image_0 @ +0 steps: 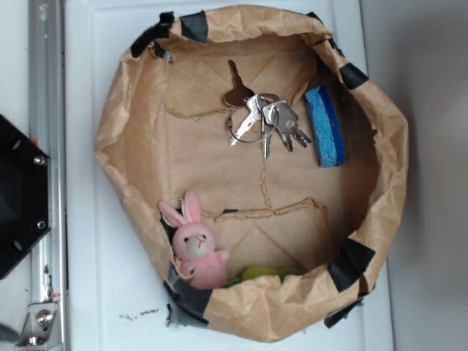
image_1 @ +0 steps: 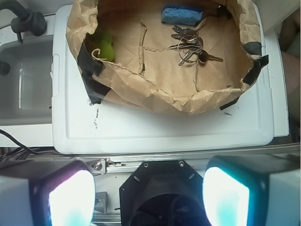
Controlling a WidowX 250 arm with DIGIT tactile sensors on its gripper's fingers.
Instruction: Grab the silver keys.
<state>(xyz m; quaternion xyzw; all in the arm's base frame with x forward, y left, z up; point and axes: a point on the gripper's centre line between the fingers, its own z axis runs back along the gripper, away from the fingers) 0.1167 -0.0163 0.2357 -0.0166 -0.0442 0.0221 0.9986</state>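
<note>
The silver keys (image_0: 265, 117), a shiny bunch with one darker bronze key on a ring, lie on the floor of a brown paper bag basket (image_0: 124, 131), near its far side and beside a blue sponge (image_0: 325, 126). In the wrist view the keys (image_1: 189, 44) lie far ahead, just below the sponge (image_1: 182, 14). My gripper (image_1: 148, 200) is open and empty, its two pale pads (image_1: 70, 200) wide apart at the bottom of the wrist view, over the black robot base and well short of the basket. The gripper itself is not seen in the exterior view.
A pink plush bunny (image_0: 196, 247) and a green thing (image_0: 259, 274) sit in the basket's near side. The basket stands on a white lid (image_1: 160, 127). The black robot base (image_0: 18, 197) and a metal rail (image_0: 45, 88) are at the left. A grey sink (image_1: 23, 80) adjoins.
</note>
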